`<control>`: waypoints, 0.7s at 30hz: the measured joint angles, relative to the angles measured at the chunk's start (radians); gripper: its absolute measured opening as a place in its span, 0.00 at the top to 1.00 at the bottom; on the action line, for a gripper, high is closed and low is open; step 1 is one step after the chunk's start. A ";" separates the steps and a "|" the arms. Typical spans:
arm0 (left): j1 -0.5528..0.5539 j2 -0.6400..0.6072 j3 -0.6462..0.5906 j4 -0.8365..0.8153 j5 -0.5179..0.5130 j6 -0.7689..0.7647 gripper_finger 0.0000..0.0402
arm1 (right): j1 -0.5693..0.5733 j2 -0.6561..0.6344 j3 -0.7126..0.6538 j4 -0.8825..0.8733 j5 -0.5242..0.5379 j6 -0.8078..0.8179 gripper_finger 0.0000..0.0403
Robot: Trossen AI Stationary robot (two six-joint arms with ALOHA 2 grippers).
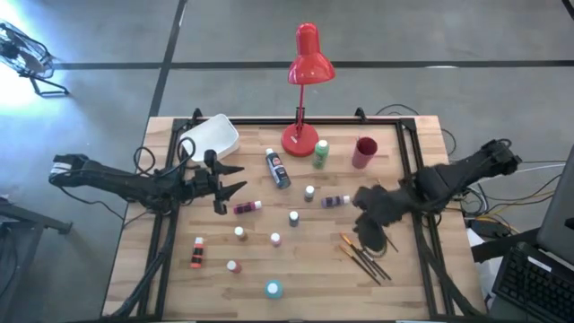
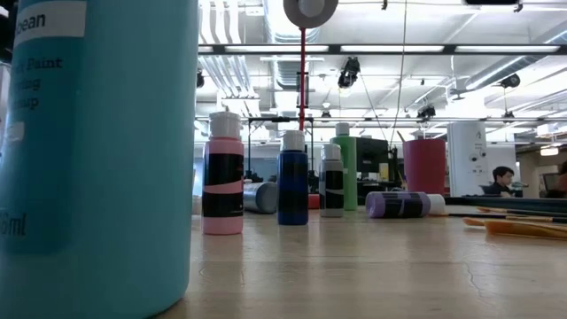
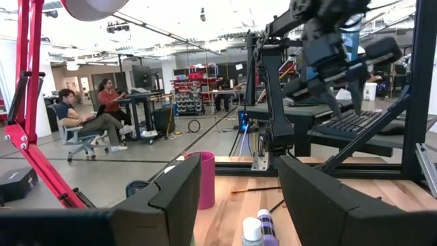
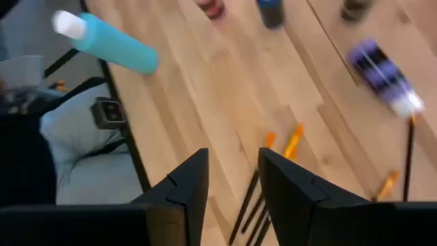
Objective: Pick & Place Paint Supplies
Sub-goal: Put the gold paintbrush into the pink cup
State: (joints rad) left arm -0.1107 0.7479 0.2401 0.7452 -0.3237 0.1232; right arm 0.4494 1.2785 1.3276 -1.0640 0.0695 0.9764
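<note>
The right gripper hangs well above the paintbrushes, which lie on the table under and beside its fingertips. A lying paint bottle sits near it, toward the table's middle. The cup stands beyond that bottle, beside the desk lamp. The left gripper hovers well apart, just beside another lying bottle, with the tray behind it.
</note>
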 joint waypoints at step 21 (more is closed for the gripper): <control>0.000 0.000 0.000 0.002 0.000 -0.004 0.50 | 0.084 0.275 -0.028 -0.035 0.196 0.278 0.57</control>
State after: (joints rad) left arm -0.1107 0.7479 0.2401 0.7468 -0.3241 0.1196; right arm 0.5330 1.5538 1.2995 -1.0991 0.2653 1.2545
